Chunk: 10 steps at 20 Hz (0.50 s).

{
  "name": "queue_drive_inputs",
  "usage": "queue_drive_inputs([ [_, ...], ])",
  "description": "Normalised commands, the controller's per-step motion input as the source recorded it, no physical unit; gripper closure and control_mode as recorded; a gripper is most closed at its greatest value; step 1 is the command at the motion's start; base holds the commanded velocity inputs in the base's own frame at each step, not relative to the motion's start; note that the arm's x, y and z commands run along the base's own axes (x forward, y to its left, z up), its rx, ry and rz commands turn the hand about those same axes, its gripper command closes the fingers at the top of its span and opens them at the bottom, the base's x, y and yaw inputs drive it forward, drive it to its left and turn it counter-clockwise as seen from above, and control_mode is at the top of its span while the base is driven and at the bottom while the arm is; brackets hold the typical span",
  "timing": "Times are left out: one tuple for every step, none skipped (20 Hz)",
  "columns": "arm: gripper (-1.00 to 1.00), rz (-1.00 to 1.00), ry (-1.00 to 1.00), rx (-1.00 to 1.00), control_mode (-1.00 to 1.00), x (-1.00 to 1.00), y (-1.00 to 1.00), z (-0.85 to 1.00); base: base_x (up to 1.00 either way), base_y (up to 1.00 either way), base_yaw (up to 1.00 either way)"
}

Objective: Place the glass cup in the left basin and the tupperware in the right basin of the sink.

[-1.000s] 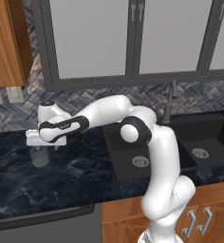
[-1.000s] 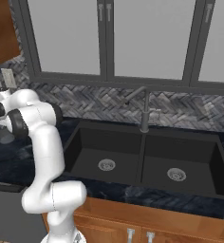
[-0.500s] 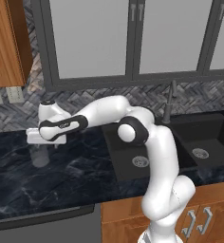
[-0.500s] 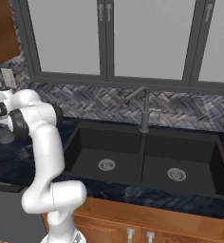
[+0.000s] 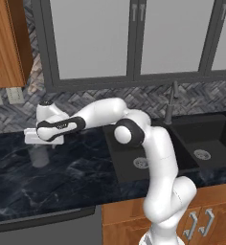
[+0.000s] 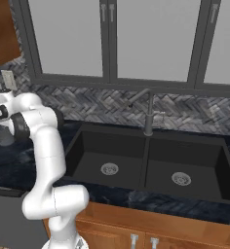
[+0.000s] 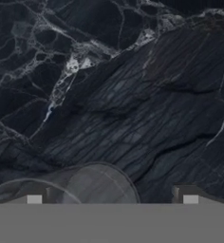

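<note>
gripper: the gripper (image 7: 112,199) points down at the dark marble counter (image 5: 62,177), jaws spread wide with nothing between them gripped; one fingertip (image 7: 34,199) and the other stand far apart at the bottom of the hand view.
glass cup: the glass cup (image 7: 80,185) stands upright on the counter right under the hand, its round rim lying around the left fingertip in the hand view; in the left base view the glass cup (image 5: 39,155) shows as a greyish cylinder just below the hand.
arm: reaches from the base out to the robot's left, over the counter, well away from the sink.
sink: the sink (image 6: 151,163) is sunk in the counter under the windows, with a dark faucet (image 6: 147,112) behind the divider.
left basin: the left basin (image 6: 105,158) has a silver drain in its floor.
right basin: the right basin (image 6: 185,168) has a silver drain too.
tupperware: cannot tell where it is.
</note>
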Motion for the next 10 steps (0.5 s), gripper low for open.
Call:
queue_drive_inputs([
  [-1.00,0.00,0.00,0.00,-1.00,0.15,0.16,-0.11,0.00,0.00,0.00],
  [-1.00,0.00,0.00,0.00,-1.00,0.14,0.11,-0.10,0.00,0.00,0.00],
  [-1.00,0.00,0.00,0.00,-1.00,0.14,0.05,-0.11,0.00,0.00,0.00],
  [-1.00,0.00,0.00,0.00,-1.00,0.09,0.00,-0.12,0.00,0.00,0.00],
  [-1.00,0.00,0.00,0.00,-1.00,0.07,0.00,-0.14,0.00,0.00,0.00],
  [-1.00,0.00,0.00,0.00,-1.00,0.09,0.00,-0.14,0.00,0.00,0.00],
  [-1.00,0.00,0.00,0.00,-1.00,0.06,0.00,-0.14,0.00,0.00,0.00],
  [-1.00,0.00,0.00,0.00,-1.00,0.03,0.00,-0.16,0.00,0.00,0.00],
  [-1.00,0.00,0.00,0.00,-1.00,0.00,0.00,-0.14,0.00,0.00,0.00],
  [-1.00,0.00,0.00,0.00,-1.00,0.00,0.00,-0.14,0.00,0.00,0.00],
])
